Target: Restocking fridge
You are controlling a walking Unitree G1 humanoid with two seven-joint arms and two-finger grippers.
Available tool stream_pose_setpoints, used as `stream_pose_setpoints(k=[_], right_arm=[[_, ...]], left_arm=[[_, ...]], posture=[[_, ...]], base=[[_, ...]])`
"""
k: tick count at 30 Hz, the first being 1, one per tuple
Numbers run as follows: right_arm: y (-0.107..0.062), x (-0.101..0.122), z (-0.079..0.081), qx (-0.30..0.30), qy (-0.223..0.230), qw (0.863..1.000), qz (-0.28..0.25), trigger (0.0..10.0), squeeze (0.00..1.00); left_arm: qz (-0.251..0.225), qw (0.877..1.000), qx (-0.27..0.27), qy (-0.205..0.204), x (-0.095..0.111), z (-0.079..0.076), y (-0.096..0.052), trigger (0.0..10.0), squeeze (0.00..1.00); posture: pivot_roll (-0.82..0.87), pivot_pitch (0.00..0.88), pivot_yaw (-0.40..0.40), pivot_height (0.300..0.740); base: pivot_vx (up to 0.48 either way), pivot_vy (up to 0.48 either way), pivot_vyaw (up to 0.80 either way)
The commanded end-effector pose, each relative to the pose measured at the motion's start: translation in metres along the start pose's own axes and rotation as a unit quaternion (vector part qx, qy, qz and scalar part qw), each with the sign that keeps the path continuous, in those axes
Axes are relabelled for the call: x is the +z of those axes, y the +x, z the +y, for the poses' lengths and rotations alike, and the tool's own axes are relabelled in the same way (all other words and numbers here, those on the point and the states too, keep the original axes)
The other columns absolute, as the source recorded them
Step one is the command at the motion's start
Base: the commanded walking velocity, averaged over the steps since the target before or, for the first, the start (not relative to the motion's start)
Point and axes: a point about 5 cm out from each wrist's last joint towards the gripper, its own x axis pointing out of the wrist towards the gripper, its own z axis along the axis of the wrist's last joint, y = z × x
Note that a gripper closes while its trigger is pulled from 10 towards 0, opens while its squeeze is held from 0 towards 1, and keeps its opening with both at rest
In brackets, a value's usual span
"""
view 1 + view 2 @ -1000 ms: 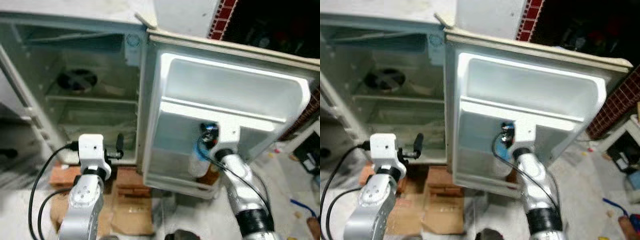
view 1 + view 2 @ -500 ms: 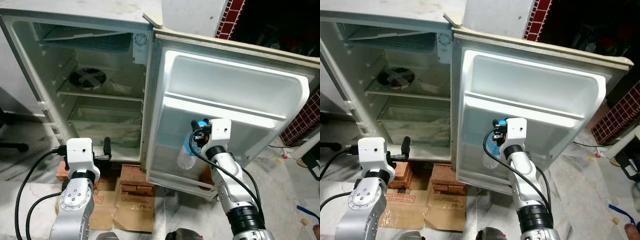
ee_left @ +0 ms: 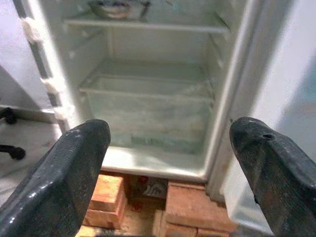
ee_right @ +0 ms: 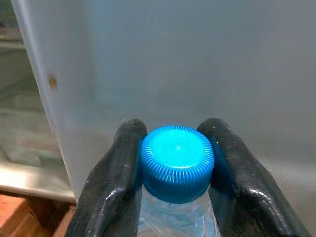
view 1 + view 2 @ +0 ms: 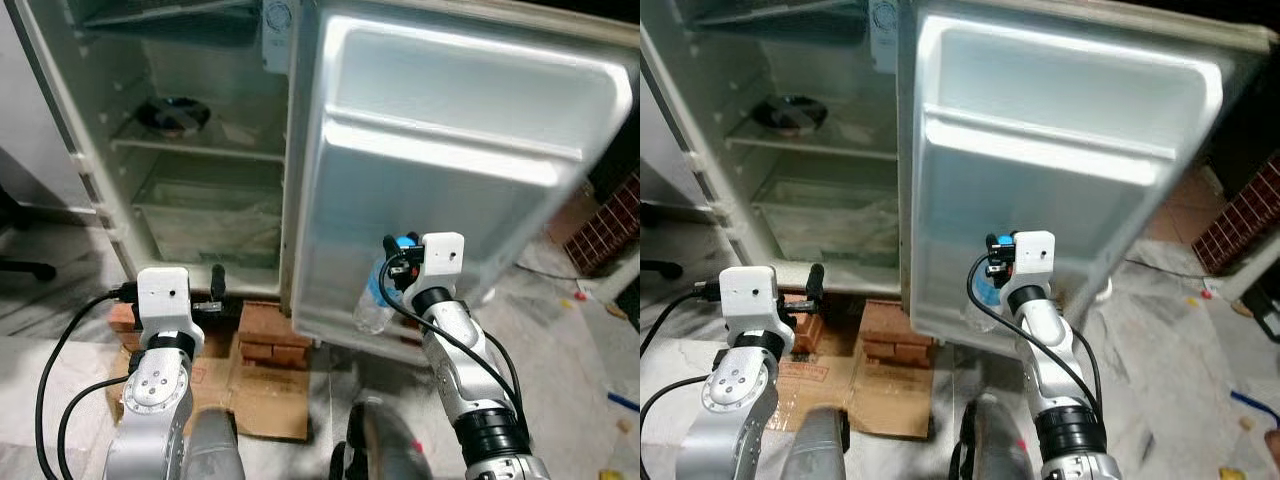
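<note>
- My right gripper [image 4: 177,168] has glossy black fingers, smooth like wet rubber or plastic, pinched on the bottle [image 5: 376,300].
- The bottle is clear, thin plastic; its blue cap [image 4: 177,160] is matt plastic with fine ridges round the edge.
- My left gripper [image 3: 168,173] wears the same shiny black finish, its fingers spread wide.
- Both my arms look like brushed silver metal, with matt white plastic wrist housings.
- The fridge door [image 5: 450,170] lining is smooth white plastic with a soft sheen.
- The crisper drawer [image 3: 148,111] is cloudy, translucent plastic.
- Rough red bricks [image 3: 190,207] sit under the fridge.
- Flattened cardboard [image 5: 265,400] is dull brown.
- The floor [image 5: 1140,380] looks like polished grey marble.
</note>
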Motion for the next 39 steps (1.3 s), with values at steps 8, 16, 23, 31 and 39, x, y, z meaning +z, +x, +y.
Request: stream_pose_setpoints(k=[8,16,23,31,39], right_arm=[[0.0040,0.0083,-0.0036,-0.001,-0.005,1.000,-0.017,10.0,0.00],[0.0035,0.0088,-0.0027,-0.002,-0.005,1.000,-0.020,10.0,0.00],[0.0037,0.0096,-0.0026,-0.003,-0.002,1.000,-0.023,10.0,0.00],[0.0038,0.0099,-0.0025,0.001,-0.003,1.000,-0.023,10.0,0.00],[0.0053,0.0102,-0.0025,0.003,-0.005,1.000,-0.022,10.0,0.00]], left_arm=[[-0.007,1.000,0.002,-0.002,0.0060,0.0028,0.0060,10.0,0.00],[-0.004,1.000,0.010,0.004,0.0067,0.0083,0.0057,10.0,0.00],[0.003,1.000,0.008,0.004,0.0046,0.0083,0.0047,10.0,0.00],[0.006,1.000,0.007,0.002,0.0043,0.0075,0.0041,10.0,0.00],[0.006,1.000,0.011,0.000,0.0047,0.0071,0.0040,10.0,0.00]], posture=[[0.10,0.000,-0.079,0.602],[0.10,0.000,-0.074,0.602],[0.10,0.000,-0.073,0.602],[0.10,0.000,-0.075,0.602],[0.10,0.000,-0.077,0.602]], base=[[0.000,0.000,0.00],[0.081,0.000,0.00],[0.385,0.000,0.00],[0.390,0.000,0.00],[0.379,0.000,0.00]])
